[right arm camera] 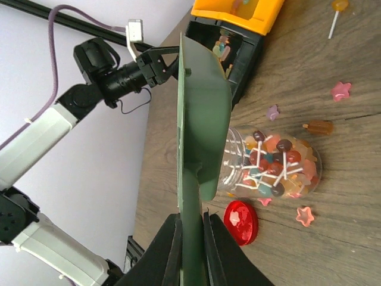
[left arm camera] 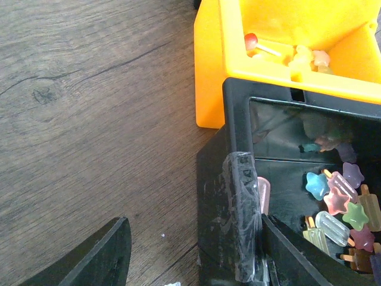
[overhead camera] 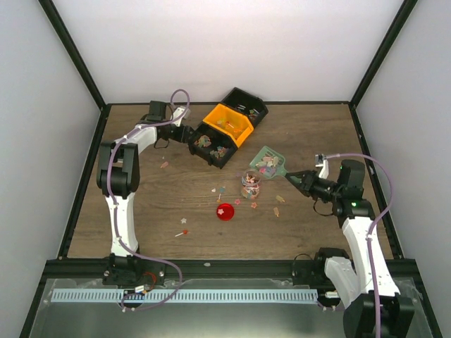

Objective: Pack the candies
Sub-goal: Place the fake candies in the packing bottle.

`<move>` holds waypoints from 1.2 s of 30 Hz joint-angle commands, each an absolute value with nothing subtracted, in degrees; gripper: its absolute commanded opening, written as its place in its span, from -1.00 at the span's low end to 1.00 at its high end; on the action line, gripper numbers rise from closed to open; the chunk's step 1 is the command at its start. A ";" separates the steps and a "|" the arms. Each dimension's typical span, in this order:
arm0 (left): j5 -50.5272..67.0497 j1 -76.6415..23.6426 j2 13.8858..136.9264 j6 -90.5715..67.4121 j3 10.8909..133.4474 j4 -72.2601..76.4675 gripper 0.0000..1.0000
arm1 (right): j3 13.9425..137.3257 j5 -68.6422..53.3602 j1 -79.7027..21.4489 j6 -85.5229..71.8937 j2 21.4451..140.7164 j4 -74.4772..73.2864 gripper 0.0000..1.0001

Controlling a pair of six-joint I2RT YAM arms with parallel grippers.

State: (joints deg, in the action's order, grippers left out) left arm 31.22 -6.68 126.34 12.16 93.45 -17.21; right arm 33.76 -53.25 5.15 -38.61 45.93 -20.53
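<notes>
- The surface (overhead camera: pixel 141 211) was strewn with loose candies (overhead camera: pixel 238 202) at mid-frame.
- The black bin (overhead camera: pixel 211 149), upper left, was straddled at its corner by the left claw (overhead camera: pixel 187 135), fingers apart.
- The green scoop (overhead camera: pixel 268 162), loaded, was clamped by the right claw (overhead camera: pixel 296 178), with its long axis pointing up-left.
- The jar (overhead camera: pixel 250 185), part-filled, was seen just below-left of the scoop, nearer the right arm.

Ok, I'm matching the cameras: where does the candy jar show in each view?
Top external: jar mid-table, just below-left of the green scoop.
Left wrist: not in it.
Right wrist: jar right of centre, partly behind the green scoop.
Shared landmark: the orange bin, in all three views.
</notes>
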 commanded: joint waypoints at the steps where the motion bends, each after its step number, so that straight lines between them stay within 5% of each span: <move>1: 30.91 -6.68 125.24 12.94 92.02 -19.64 0.19 | 36.92 -52.13 5.65 -34.29 44.65 -25.34 -0.99; 36: 32.95 -6.68 125.42 10.85 92.02 -18.22 0.22 | 42.53 -46.01 5.63 -21.71 39.77 -40.31 -0.99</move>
